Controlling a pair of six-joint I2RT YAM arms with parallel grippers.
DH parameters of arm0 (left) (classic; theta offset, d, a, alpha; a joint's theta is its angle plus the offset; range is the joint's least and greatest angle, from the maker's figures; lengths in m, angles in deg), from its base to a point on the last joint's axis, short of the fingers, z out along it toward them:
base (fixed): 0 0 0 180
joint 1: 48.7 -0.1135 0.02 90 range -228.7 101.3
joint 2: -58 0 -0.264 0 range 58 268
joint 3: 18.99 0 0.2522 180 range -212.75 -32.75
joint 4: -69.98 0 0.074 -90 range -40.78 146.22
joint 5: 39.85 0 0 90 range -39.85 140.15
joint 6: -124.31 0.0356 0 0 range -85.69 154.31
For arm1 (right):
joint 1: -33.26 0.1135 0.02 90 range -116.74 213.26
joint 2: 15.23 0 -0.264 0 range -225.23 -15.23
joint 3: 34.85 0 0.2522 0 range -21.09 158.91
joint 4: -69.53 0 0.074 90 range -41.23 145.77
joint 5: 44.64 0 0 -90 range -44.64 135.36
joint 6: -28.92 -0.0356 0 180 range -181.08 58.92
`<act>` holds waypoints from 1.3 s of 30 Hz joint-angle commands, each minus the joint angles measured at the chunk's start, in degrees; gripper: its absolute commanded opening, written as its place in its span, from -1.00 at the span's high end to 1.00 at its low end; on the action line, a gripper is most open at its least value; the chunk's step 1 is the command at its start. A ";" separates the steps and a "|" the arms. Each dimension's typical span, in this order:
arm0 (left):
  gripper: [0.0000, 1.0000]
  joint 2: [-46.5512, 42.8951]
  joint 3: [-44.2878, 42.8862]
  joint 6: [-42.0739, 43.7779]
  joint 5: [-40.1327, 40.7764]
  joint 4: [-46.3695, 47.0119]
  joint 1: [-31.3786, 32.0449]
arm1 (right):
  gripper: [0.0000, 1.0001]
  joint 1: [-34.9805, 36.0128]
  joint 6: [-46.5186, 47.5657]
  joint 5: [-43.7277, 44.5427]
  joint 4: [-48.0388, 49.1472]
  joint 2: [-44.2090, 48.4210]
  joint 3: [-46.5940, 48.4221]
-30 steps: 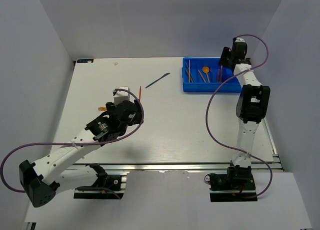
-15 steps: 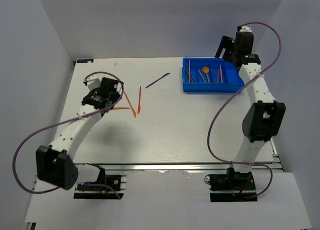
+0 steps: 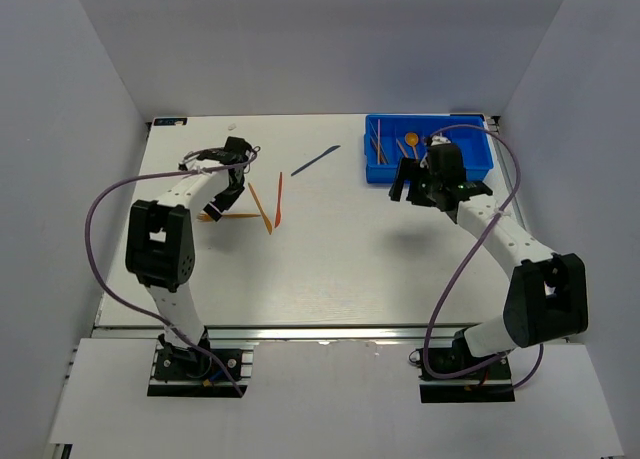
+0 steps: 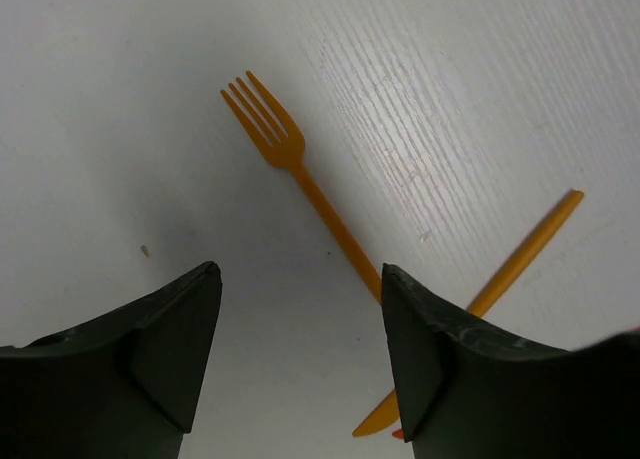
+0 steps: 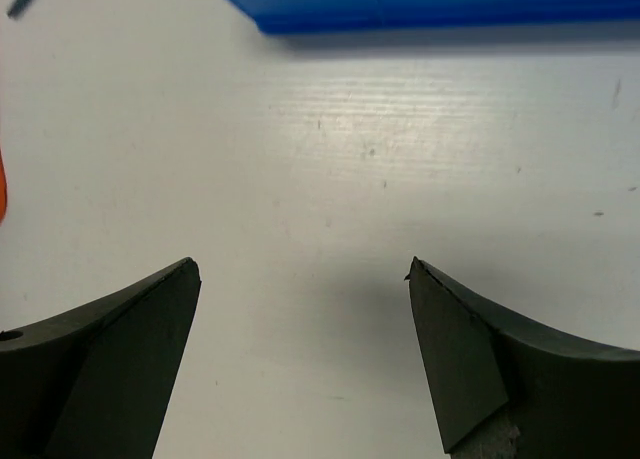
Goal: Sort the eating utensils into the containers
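**Fork lies between spread fingers, its handle crossed by a second piece**

The left fingers (image 4: 150, 349) are spread and hold nothing. The orange fork (image 4: 268, 131) lies flat on the surface (image 4: 120, 99) between them, tines beyond the tips, handle slanting toward one finger. Judging from this, the fingers should turn to straddle the handle squarely, close low on its mid-length and lift straight up, since an orange knife (image 4: 525, 251) crosses the handle's far end and could be dragged along.

The right fingers (image 5: 100, 359) are also spread and empty, with the blue tray (image 5: 400, 4) just beyond their tips.

The crossing itself is hidden behind a finger, so which piece lies on top cannot be told. The tray is cut off in the right wrist view, and its dividers are hard to make out from above.
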 commanded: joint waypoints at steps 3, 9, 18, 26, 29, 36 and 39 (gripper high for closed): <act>-0.47 4.92 -3.32 -9.77 1.76 -2.28 -1.56 | -0.79 2.14 -0.77 -1.67 2.36 3.90 -2.03; -0.41 9.24 0.80 -8.02 -0.26 4.47 -3.15 | -0.79 2.67 0.02 -1.67 2.45 6.89 -2.65; 1.00 6.62 12.58 -6.96 -2.73 13.10 -4.20 | -0.79 4.69 -0.15 -1.67 3.67 8.38 -4.40; 1.00 -11.38 30.40 4.18 -6.31 27.04 -3.68 | -0.79 8.73 -3.66 -20.34 13.75 8.82 -9.30; 1.00 -22.63 33.67 11.48 -9.74 32.24 -0.26 | -0.79 11.10 -11.83 -30.40 28.44 9.18 -14.50; 1.00 -38.03 38.52 16.16 -22.14 40.88 9.41 | -0.76 19.97 -25.30 -27.00 45.17 9.26 -18.04; 1.00 -39.09 38.17 14.05 -27.06 43.34 11.60 | -0.71 26.39 -19.59 -18.30 36.75 6.38 -12.00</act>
